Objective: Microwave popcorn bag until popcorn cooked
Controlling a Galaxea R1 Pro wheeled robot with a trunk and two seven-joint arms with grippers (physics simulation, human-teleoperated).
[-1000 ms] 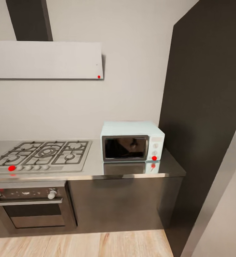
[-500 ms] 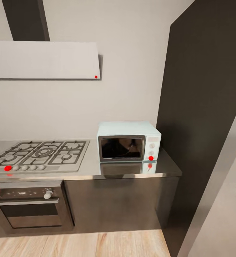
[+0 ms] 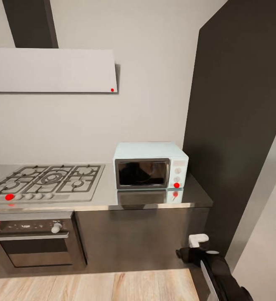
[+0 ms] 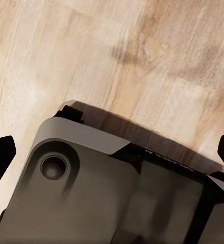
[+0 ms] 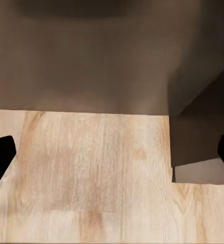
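Pincers, left [image 4: 112, 152] and right [image 5: 112, 152], both spread wide and empty above pale wood floor [image 5: 91, 168].

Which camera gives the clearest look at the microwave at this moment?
The head view: the microwave sits whole and unobstructed on the countertop, door shut, right of the hob. The wrist views look at the wood floor instead, so they add nothing about it.
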